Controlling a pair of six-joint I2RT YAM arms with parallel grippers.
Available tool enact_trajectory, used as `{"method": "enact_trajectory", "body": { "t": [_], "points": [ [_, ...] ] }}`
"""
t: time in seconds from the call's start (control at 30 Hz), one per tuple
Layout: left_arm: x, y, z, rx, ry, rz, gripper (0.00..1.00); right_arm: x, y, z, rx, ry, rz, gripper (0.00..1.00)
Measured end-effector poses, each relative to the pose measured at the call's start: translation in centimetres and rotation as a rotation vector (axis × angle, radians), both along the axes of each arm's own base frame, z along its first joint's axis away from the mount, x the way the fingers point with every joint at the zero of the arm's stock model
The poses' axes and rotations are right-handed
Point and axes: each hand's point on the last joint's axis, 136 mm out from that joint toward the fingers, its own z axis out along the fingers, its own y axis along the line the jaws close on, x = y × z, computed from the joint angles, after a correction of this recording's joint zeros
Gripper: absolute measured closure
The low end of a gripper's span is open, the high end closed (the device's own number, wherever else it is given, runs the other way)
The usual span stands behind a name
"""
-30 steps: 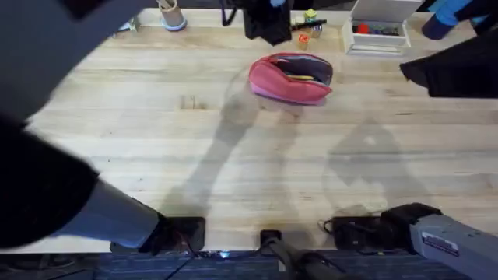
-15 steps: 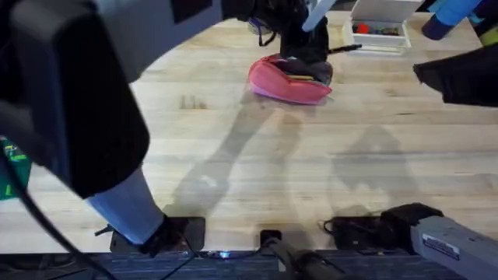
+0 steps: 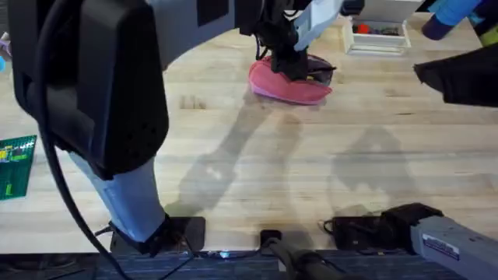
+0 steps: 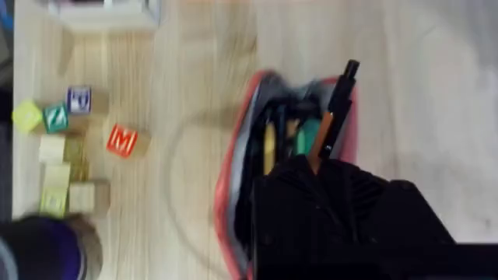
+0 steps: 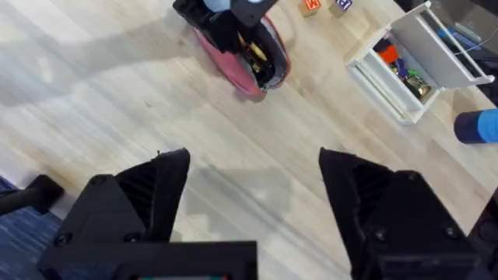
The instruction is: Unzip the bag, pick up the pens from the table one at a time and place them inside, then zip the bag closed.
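Note:
The pink bag lies unzipped at the far middle of the table. My left gripper hangs right over its opening, shut on the orange pen, whose black tip slants over the bag's rim. Deeper in the open bag lies the tan-yellow pen, next to something green. My right gripper hovers open and empty well above the table's right side, and the bag lies far to the left of it.
A white box of coloured items stands at the back right, next to a blue object. Lettered blocks sit beside the bag. A green card lies at the left edge.
My left arm has swung in over the bag and come down, carrying the orange pen from behind the bag into its opening. The right arm has stayed put.

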Motion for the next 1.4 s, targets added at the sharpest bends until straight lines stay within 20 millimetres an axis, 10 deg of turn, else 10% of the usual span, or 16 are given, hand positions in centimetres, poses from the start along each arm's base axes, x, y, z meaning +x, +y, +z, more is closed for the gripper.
{"method": "enact_trajectory", "body": {
  "t": [0.63,0.77,0.93,1.4],
  "points": [
    [2.9,4.0,-1.6,0.195,-0.095,0.136,0.948,0.0,0.0,0.0,0.0,0.0,0.0,0.006],
    [3.0,4.0,-1.6,0.199,-0.098,0.138,0.711,0.0,0.0,0.0,0.0,0.0,0.0,0.005],
    [3.0,3.9,-1.6,0.196,-0.102,0.135,0.049,0.0,0.0,0.0,0.0,0.0,0.0,0.005],
    [2.9,3.9,-1.6,0.199,-0.099,0.133,0.007,0.0,0.0,0.0,0.0,0.0,0.0,0.005]
  ]
}}
